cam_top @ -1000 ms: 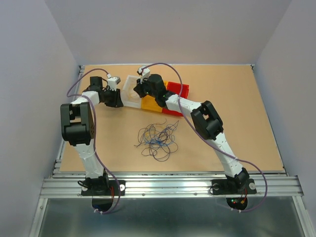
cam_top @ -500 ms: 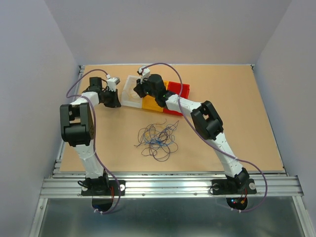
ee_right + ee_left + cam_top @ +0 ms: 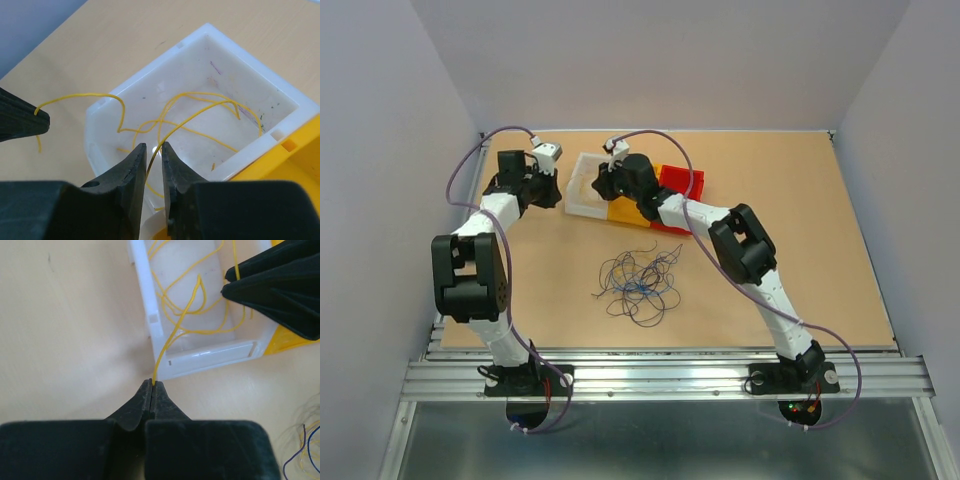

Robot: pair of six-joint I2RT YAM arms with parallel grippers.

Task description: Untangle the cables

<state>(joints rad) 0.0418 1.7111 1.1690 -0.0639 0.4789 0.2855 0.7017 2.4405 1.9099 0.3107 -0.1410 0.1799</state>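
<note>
Left gripper [image 3: 152, 382] pressed together on yellow cable [image 3: 159, 359] end. Strand led straight ahead of tips into white bin [image 3: 155, 325]. Right gripper [image 3: 153, 146] slightly parted, strand threaded between, unpinched. Remaining cables [image 3: 638, 283] left well behind both.

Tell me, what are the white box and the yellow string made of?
The box looks like hard plastic: it is white and shiny, with moulded slots in its walls. The yellow string is probably thin coated wire, because it holds springy loops instead of lying limp.
</note>
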